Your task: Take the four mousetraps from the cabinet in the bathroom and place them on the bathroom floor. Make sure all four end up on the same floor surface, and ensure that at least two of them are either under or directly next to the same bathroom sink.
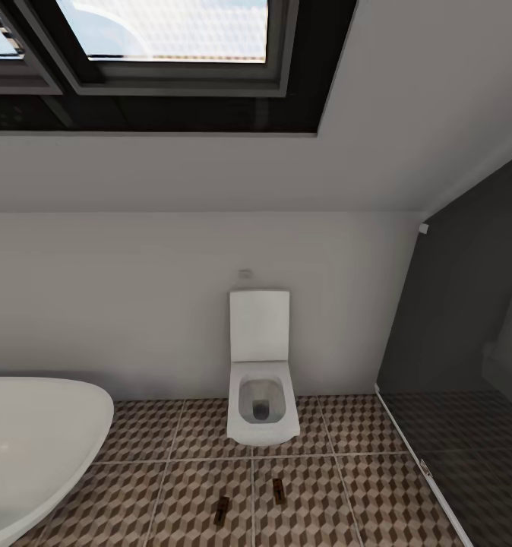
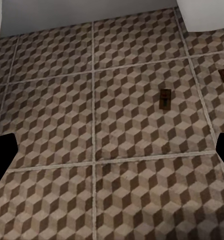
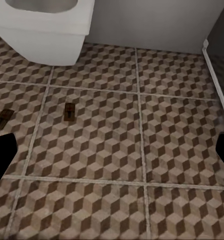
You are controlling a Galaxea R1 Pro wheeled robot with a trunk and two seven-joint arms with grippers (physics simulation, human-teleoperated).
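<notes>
While two mousetraps are lying on the bathroom floor [image 1: 172, 486] in front of a white toilet [image 1: 262, 395], the robot is facing the back wall with a bathtub [image 1: 36, 441] at its left. One mousetrap [image 1: 222, 510] is resting just left of a grout line, the other mousetrap [image 1: 279, 491] just right of it, near each other but apart.

Both grippers are looking empty: the left gripper [image 2: 112, 150] and the right gripper [image 3: 112, 150] are showing dark fingertips spread wide at the frame edges, with nothing between them.

Judging from this, two traps are remaining to be fetched, and no sink is visible beside these two, so turning toward the cabinet while steering the base wide of the traps seems wise.

The wrist views are giving the traps' outlines on the tiles at closer range; the head view is adding a skylight window [image 1: 165, 45] and a dark glass partition [image 1: 469, 342].
</notes>
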